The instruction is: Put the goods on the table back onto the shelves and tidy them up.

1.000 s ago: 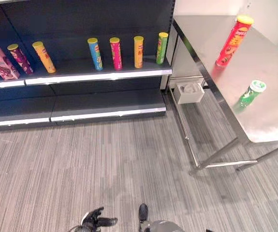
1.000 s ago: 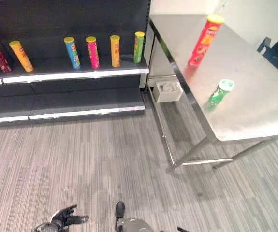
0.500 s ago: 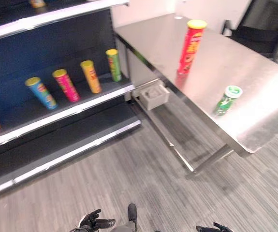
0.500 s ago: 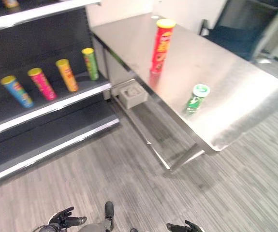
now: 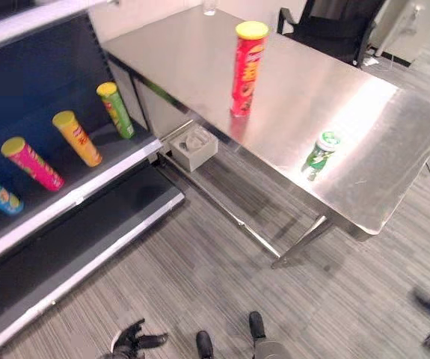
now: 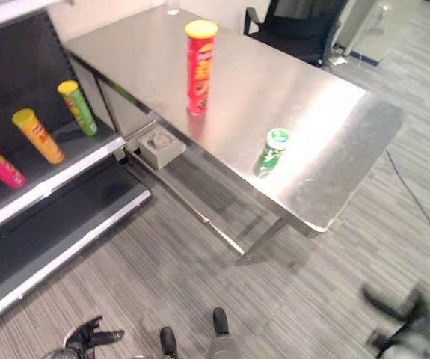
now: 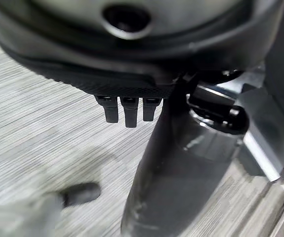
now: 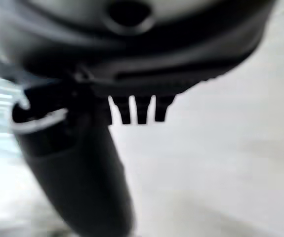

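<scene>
- A tall red tube [image 5: 247,67] with a yellow lid stands upright on the steel table [image 5: 364,97], near the table edge that faces the shelves.
- A small green can [image 5: 318,155] stands on the same table, near its front edge, well apart from the red tube.
- Green [image 5: 114,110], yellow [image 5: 76,137] and pink [image 5: 32,163] tubes stand on the dark shelf [image 5: 87,191].
- The left hand [image 5: 134,341] hangs low over the floor, fingers spread and empty.
- The right hand [image 6: 405,321] is blurred; its fingers are spread.

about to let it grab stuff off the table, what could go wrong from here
The tall red can stands upright on the steel table; a sideways bump from a hand could topple it. The small green can sits near the table's front edge and might be knocked off. The left hand hangs low, far from either.
</scene>
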### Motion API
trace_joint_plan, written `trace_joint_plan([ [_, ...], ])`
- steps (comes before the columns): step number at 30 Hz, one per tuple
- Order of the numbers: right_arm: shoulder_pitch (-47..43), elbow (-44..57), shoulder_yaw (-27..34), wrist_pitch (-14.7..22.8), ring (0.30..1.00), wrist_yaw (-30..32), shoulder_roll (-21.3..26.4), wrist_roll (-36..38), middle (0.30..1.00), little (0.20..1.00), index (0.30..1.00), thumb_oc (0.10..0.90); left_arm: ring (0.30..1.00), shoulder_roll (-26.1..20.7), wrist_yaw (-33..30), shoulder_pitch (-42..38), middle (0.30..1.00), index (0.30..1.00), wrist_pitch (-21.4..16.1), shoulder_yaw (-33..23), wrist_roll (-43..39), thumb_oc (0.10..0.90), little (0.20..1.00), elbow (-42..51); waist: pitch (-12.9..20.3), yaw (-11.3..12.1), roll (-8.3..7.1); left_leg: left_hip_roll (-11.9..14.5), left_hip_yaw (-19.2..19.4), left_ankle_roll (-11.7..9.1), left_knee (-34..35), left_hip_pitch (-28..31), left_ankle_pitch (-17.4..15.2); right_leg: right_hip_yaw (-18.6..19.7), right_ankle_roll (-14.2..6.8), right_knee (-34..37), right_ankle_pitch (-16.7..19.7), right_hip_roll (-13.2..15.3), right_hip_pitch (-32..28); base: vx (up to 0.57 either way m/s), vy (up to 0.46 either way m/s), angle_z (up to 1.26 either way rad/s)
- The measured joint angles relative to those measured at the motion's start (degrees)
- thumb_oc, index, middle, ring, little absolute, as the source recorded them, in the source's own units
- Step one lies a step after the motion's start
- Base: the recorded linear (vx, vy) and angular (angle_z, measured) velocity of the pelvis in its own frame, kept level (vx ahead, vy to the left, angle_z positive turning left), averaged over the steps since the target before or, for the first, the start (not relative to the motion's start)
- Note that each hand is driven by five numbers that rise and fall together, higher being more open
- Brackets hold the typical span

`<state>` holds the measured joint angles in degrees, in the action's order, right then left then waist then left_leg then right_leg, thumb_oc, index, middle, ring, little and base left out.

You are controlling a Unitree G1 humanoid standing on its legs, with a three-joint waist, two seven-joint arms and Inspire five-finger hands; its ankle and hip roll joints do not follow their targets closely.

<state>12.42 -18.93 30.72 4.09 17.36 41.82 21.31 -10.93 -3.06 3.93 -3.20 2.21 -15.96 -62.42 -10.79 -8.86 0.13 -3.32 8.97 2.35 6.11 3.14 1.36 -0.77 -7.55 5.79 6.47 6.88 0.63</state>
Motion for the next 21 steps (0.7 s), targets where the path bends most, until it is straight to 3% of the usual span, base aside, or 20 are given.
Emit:
trace_joint_plan([
  [2,-3.57,4.22,0.16,0.62,0.9,-0.06,6.71,0.22,0.9,0.9,0.9,0.8,0.9,0.48,0.19,0.49,0.9,0.9,-0.08,0.13,0.41,0.8,0.9,0.64,1.1,0.43,0.02,1.54,-0.19,-0.74,-0.05,0.33,-0.01,-0.5,1.0,-0.43,-0.57,-1.56,-0.13,0.05,-0.039,0.08],
  [3,-6.09,6.24,0.55,3.82,0.9,-0.98,8.77,0.25,0.9,0.9,0.9,0.8,0.9,0.41,0.18,0.01,0.9,0.9,-0.22,0.27,0.44,0.8,0.9,0.84,1.57,1.04,-0.17,2.4,-0.25,-1.46,-0.17,0.23,0.5,-0.59,1.05,-0.41,-0.59,-2.31,0.01,0.1,-0.043,0.02],
  [5,-11.11,16.46,0.73,6.48,0.9,-4.74,8.92,3.79,0.9,0.9,0.9,0.8,0.9,0.39,1.28,0.14,0.9,0.9,-0.28,0.43,0.56,0.8,0.9,2.4,1.65,2.42,-0.96,4.05,-0.74,-2.3,-0.07,0.86,0.82,-1.0,1.25,-0.41,-0.73,-3.87,-0.96,0.11,-0.037,0.18],
  [6,-15.88,19.74,-3.09,9.76,0.9,-8.72,9.03,7.32,0.9,0.9,0.9,0.8,0.9,0.35,2.19,0.2,0.9,0.9,-0.42,1.77,0.6,0.8,0.9,2.37,2.36,2.66,-1.56,4.63,-1.88,-2.82,-0.17,1.42,1.12,-2.19,1.41,-0.41,-0.92,-4.42,-1.98,0.08,-0.034,0.41],
  [8,-16.39,19.9,-5.42,11.67,0.9,-12.73,9.47,9.29,0.9,0.9,0.9,0.8,0.9,0.34,2.81,0.06,0.9,0.9,-0.55,1.95,0.58,0.8,0.9,2.6,3.11,4.2,-2.76,4.68,-2.54,-3.57,-0.08,1.22,0.51,-2.62,2.88,-0.39,-2.17,-4.5,-2.42,0.07,-0.016,0.41],
  [9,-16.01,18.53,-7.52,11.25,0.9,-15.54,9.5,11.15,0.9,0.9,0.9,0.8,0.9,0.24,2.85,0.94,0.9,0.9,-0.56,1.99,0.53,0.8,0.9,2.34,3.68,5.11,-3.63,4.62,-3.2,-3.57,-0.11,1.0,0.52,-3.48,2.89,-0.38,-2.29,-4.39,-2.56,0.06,-0.015,0.27],
  [13,-14.17,14.87,-10.16,9.75,0.9,-20.19,10.16,13.37,0.9,0.9,0.9,0.8,0.9,-0.81,3.62,1.81,0.9,0.9,-0.57,1.54,0.23,0.8,0.9,2.28,4.03,5.18,-4.03,4.26,-3.4,-3.56,-0.18,0.14,0.53,-3.7,2.7,-0.37,-2.46,-3.95,-1.93,0.01,-0.014,0.1],
  [14,-12.19,13.42,-11.0,7.96,0.9,-22.0,11.15,13.88,0.9,0.9,0.9,0.8,0.9,-1.26,3.68,2.09,0.9,0.9,-0.57,1.52,0.28,0.8,0.9,2.28,4.05,5.16,-3.99,4.1,-3.42,-3.55,-0.19,0.15,0.53,-3.73,2.7,-0.37,-2.46,-3.75,-1.93,0.0,0.0,0.0],
  [15,-9.24,12.18,-11.42,5.45,0.9,-23.39,10.82,14.6,0.9,0.9,0.9,0.8,0.9,-1.8,3.68,2.9,0.9,0.9,-0.57,1.5,0.27,0.8,0.9,2.27,3.97,4.98,-3.64,3.99,-3.4,-3.55,-0.19,0.02,0.54,-3.74,2.64,-0.37,-2.51,-3.59,-1.81,0.0,-0.032,0.0],
  [19,-3.21,11.44,-10.66,3.56,0.9,-24.64,6.58,17.87,0.9,0.9,0.9,0.8,0.9,-1.75,3.79,4.3,0.9,0.9,-0.56,0.95,0.23,0.8,0.9,2.32,3.97,4.58,-2.52,3.98,-3.89,-3.55,-0.19,-0.47,0.54,-4.17,2.51,-0.36,-2.66,-3.56,-1.41,0.01,-0.015,0.02],
  [21,-0.46,10.71,-10.53,2.33,0.9,-25.42,5.64,17.98,0.9,0.9,0.9,0.8,0.9,-1.17,3.92,4.75,0.9,0.9,-0.54,0.93,0.21,0.8,0.9,2.45,3.96,3.92,-1.14,3.97,-4.22,-3.56,-0.15,-0.62,0.54,-4.52,2.47,-0.36,-2.72,-3.53,-1.38,0.0,-0.03,0.08],
])
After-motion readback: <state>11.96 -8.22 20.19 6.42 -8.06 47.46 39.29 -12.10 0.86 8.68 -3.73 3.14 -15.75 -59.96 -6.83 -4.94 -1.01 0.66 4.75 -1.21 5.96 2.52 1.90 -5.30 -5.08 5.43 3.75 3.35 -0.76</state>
